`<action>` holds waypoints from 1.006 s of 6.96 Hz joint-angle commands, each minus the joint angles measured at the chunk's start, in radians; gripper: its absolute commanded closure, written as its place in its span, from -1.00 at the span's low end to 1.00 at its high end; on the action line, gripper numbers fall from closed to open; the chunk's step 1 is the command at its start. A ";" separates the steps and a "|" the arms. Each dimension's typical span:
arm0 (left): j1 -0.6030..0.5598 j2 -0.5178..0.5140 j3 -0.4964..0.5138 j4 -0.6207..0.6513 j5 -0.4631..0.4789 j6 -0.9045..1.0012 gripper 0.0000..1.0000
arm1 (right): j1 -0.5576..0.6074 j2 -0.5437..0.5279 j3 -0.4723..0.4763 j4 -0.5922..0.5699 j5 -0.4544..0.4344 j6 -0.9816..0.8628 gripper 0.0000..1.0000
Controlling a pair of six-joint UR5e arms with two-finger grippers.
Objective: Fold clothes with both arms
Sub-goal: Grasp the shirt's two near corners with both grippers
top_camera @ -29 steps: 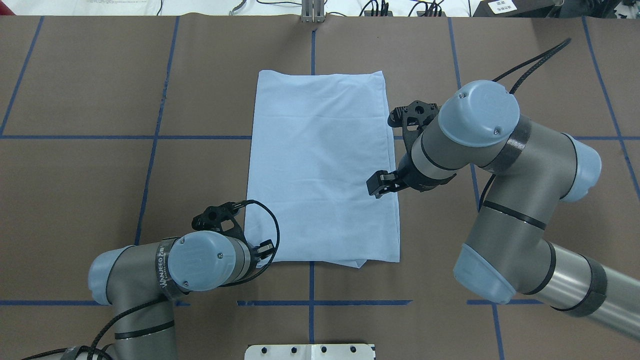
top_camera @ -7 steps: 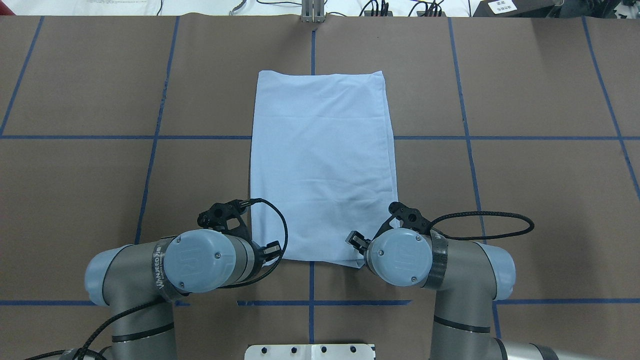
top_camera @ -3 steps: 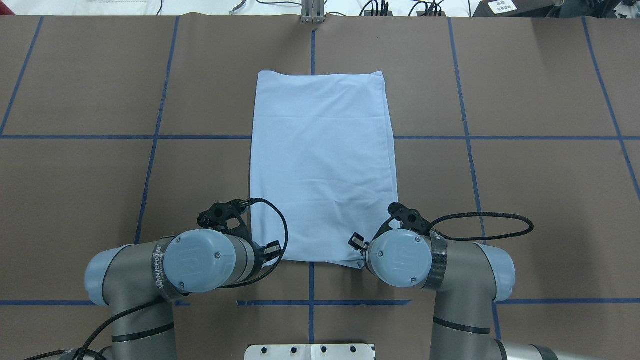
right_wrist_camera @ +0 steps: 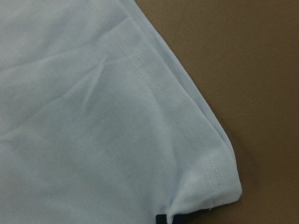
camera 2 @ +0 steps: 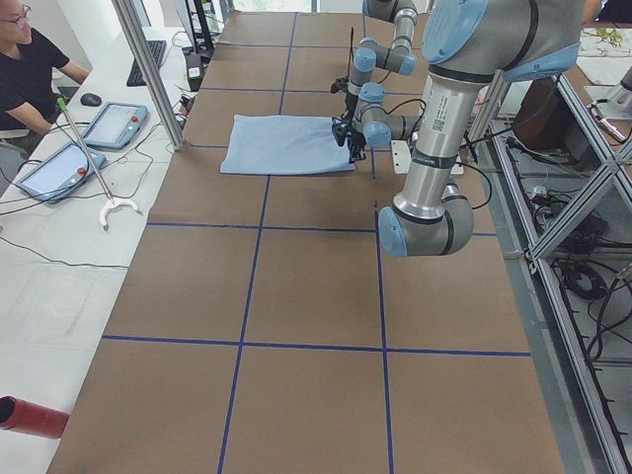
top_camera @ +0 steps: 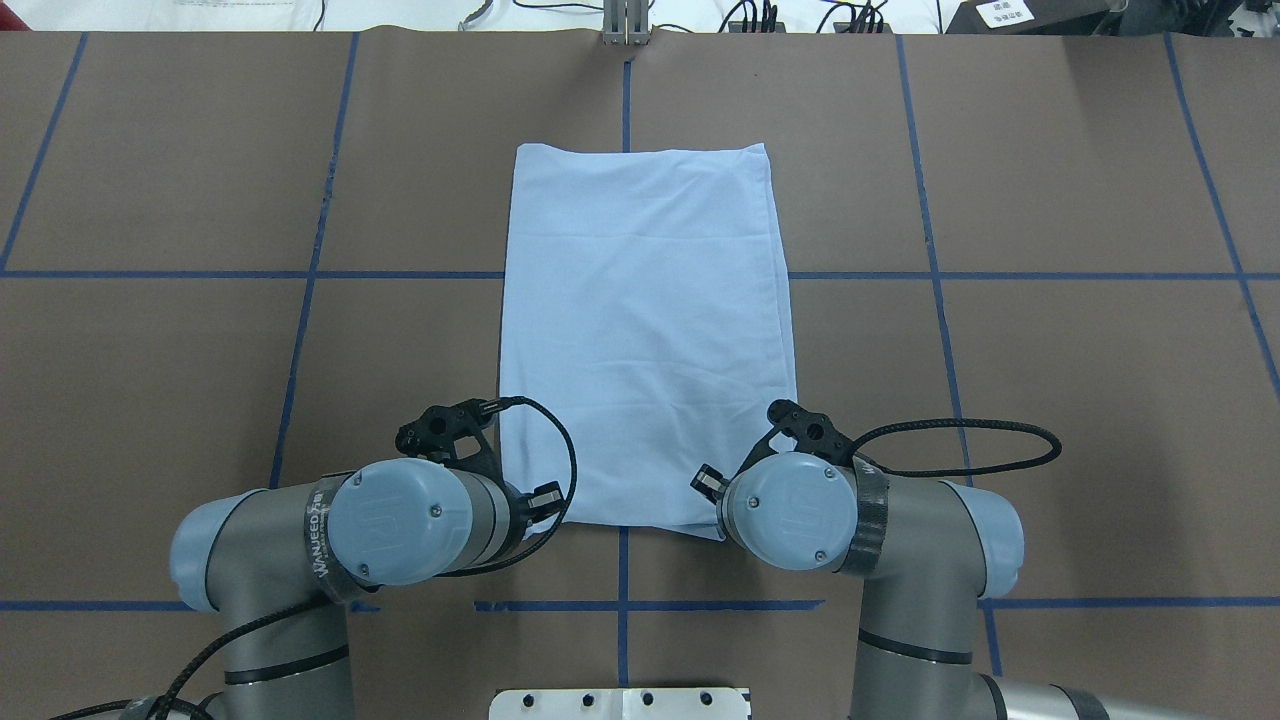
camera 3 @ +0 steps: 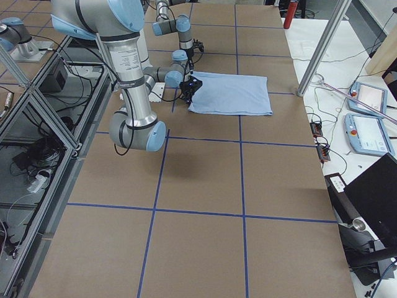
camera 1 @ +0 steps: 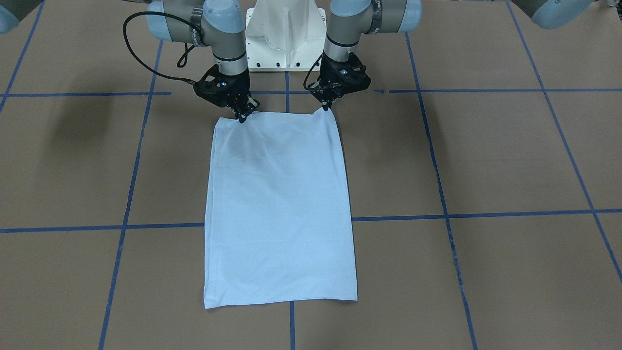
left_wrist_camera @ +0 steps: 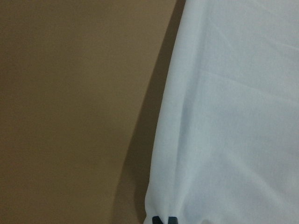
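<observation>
The light blue T-shirt lies flat on the brown table, folded into a long rectangle; its print and label are hidden. My left gripper is shut on the shirt's near left corner, which peaks up slightly; its tips pinch cloth in the left wrist view. My right gripper is closing on the near edge close to the right corner, where the hemmed cloth puckers at its tips. In the overhead view both wrists hide the fingers.
The white pedestal base stands just behind the grippers. Blue tape lines grid the table. A seated operator, tablets and a red cylinder are on the side bench beyond the far edge.
The right arm swung from the shirt's right edge down to its near right corner, then shifted slightly toward the shirt. The left arm has hardly moved.
</observation>
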State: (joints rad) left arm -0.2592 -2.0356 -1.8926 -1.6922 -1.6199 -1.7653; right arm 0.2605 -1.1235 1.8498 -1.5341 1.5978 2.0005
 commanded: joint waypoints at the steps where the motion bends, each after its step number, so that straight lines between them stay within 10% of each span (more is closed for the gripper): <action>1: 0.000 -0.002 0.000 -0.001 0.002 0.001 1.00 | 0.022 0.014 0.000 0.005 0.002 0.000 1.00; 7: 0.070 0.017 -0.167 0.138 0.006 -0.002 1.00 | -0.062 -0.002 0.123 -0.006 0.056 0.000 1.00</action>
State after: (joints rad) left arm -0.2301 -2.0233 -2.0044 -1.6159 -1.6162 -1.7658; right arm 0.2501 -1.1203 1.9297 -1.5328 1.6433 2.0007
